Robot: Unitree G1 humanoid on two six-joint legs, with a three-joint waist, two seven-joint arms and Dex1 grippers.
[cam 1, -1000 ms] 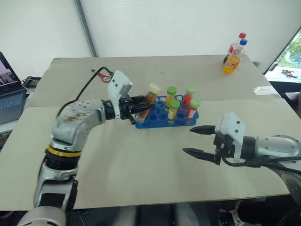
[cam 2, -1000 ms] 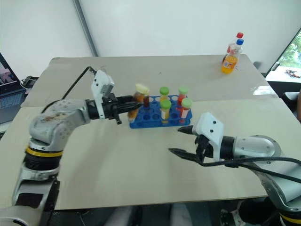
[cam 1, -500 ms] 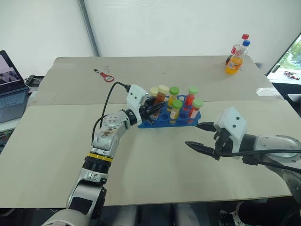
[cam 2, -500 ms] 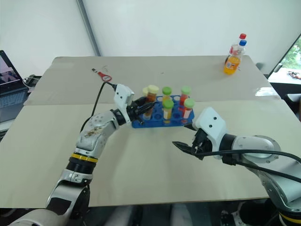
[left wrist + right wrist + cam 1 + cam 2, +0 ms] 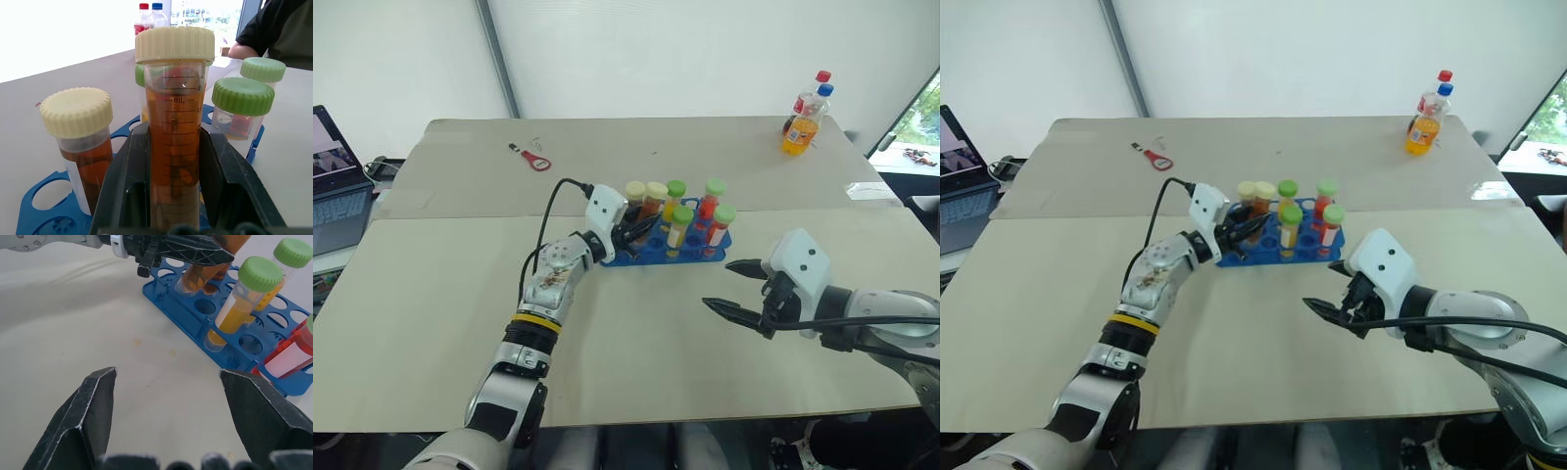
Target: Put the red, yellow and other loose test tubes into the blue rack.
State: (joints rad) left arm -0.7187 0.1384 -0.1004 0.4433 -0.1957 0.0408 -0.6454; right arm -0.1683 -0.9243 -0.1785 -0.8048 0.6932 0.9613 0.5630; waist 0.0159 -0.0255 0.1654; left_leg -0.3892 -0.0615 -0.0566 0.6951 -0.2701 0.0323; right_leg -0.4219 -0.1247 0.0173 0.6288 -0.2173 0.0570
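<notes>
The blue rack (image 5: pixel 658 258) stands mid-table with several capped tubes upright in it: green-capped ones with yellow or red contents (image 5: pixel 683 225) and a cream-capped amber one (image 5: pixel 634 192). My left gripper (image 5: pixel 634 232) is at the rack's left end, shut on a second cream-capped amber tube (image 5: pixel 175 142), which is upright over the rack. The fingers hide its lower end, so I cannot tell whether it sits in a hole. My right gripper (image 5: pixel 718 284) hovers open and empty above the table, in front and to the right of the rack.
A small red-handled tool (image 5: pixel 536 162) lies at the far left of the table. Two bottles (image 5: pixel 803 122) stand at the far right corner. A laptop (image 5: pixel 333 186) sits off the table's left edge. A person (image 5: pixel 279 29) sits beyond the right side.
My left gripper has carried the amber tube down and to the right, over the rack's left end. The right gripper has stayed open and in place. The camera has shifted.
</notes>
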